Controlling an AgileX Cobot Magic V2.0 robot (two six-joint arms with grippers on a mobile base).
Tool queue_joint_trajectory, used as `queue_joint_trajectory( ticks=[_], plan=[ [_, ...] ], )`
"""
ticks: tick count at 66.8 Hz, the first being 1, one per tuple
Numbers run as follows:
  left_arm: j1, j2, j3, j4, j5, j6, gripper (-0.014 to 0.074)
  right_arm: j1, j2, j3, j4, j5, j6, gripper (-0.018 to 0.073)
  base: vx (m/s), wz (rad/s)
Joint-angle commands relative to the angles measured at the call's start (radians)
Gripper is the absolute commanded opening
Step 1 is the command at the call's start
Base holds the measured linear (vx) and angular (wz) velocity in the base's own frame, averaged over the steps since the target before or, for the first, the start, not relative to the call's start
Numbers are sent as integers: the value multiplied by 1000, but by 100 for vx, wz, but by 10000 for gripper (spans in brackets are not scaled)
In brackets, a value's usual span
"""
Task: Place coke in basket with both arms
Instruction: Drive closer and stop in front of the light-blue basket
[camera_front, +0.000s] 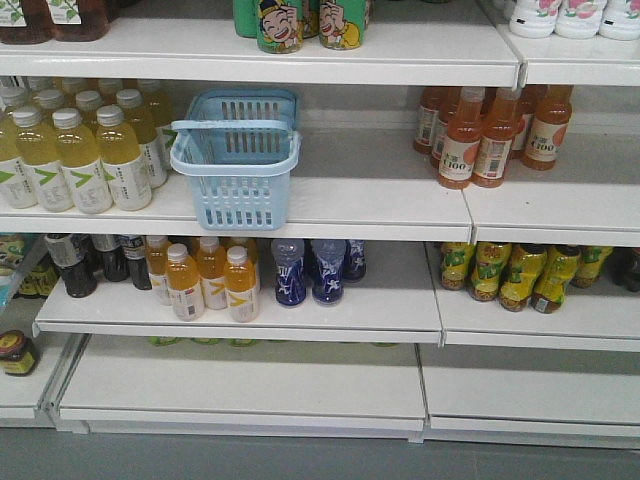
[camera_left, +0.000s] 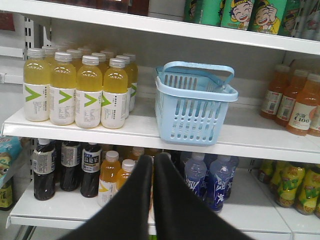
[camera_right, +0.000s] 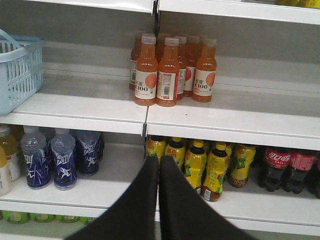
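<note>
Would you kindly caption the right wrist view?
Shut right gripper faces shelves; orange bottles above, cola bottles lower right.

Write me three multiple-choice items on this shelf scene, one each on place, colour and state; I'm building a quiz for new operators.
1. Where does the basket stand?
A. on the shelf beside the yellow bottles
B. on the floor
C. on the lowest board

2. What colour are the labels of the coke bottles?
A. green
B. red
C. white

3. How is the left end effector?
A. open wide
B. shut on a bottle
C. shut, holding nothing

Answers: 1 A, it sits next to them on the same board. 2 B, red bands show in the right wrist view. 3 C, its fingers meet with nothing between.
</note>
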Motion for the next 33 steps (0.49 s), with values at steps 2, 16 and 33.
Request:
queue_joint_trajectory(
  ticks=[2,16,33],
  plan=[
    [2,-20,-33,0,-81,0,-6,-5,-13,7,-12,-68,-11,-5,14,-1],
    [2,-20,-33,0,-81,0,-6,-5,-13,7,-12,-68,-11,-5,12,-1],
    [2,-20,-33,0,-81,0,-6,-5,-13,7,-12,-68,-11,-5,9,-1]
  ],
)
